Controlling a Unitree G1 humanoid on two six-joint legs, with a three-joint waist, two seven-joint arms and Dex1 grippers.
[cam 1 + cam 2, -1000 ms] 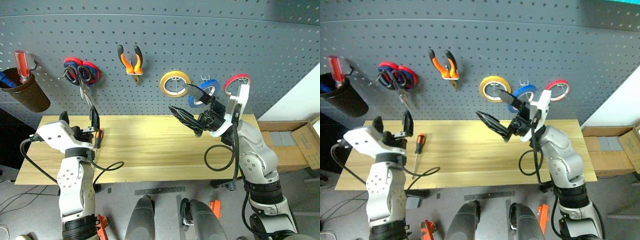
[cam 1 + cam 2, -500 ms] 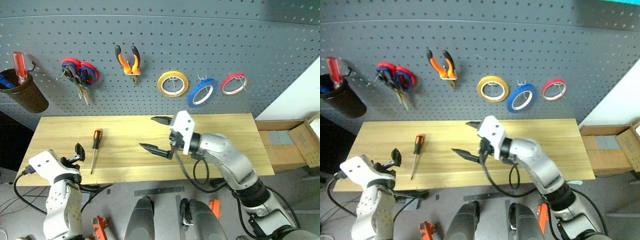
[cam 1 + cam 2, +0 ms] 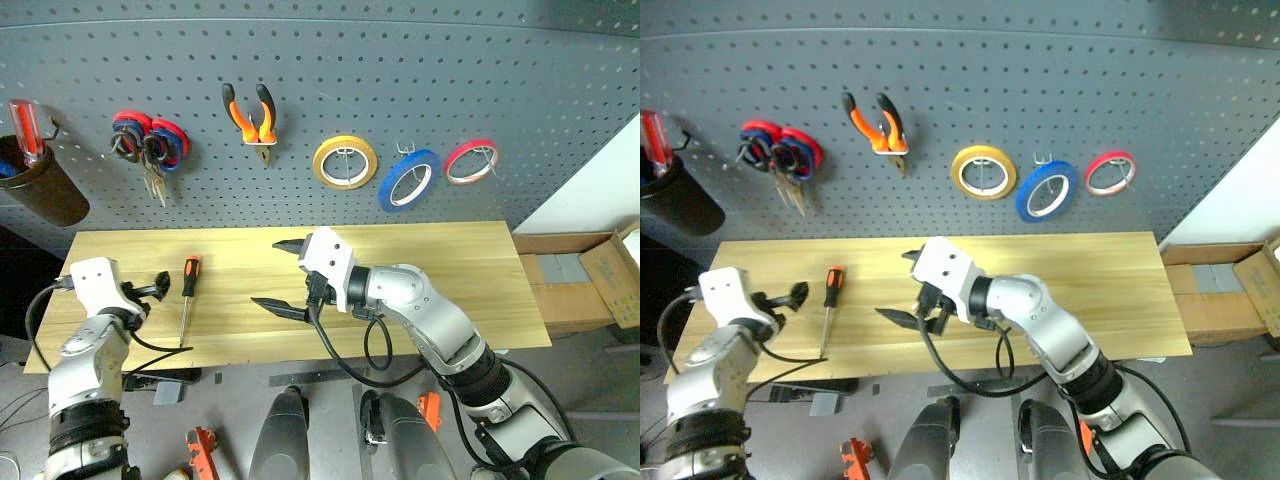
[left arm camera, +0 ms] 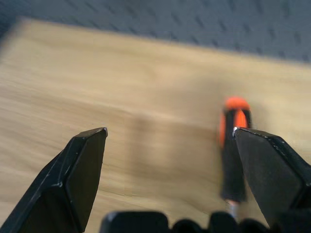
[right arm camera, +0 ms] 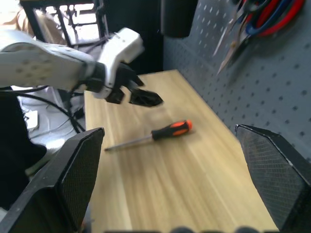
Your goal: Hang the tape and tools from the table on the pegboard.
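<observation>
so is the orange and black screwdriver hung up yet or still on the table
Still on the table. The screwdriver lies flat on the wood below the pegboard, with the open left gripper beside it.

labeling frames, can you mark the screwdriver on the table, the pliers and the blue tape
screwdriver (image 3: pixel 191 276), left eye view, orange-and-black handle
pliers (image 3: pixel 248 115), left eye view, orange handles
blue tape (image 3: pixel 409 179), left eye view, ring's band

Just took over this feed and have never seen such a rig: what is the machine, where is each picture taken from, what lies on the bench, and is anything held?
It is a two-armed humanoid robot. The two wide pictures come from its head, looking down; the other two from its wrists. On the table lies only the screwdriver. Pliers, blue tape and scissors hang on the pegboard. The left gripper is open beside the screwdriver; the right gripper is open over the table. Neither holds anything.
</observation>
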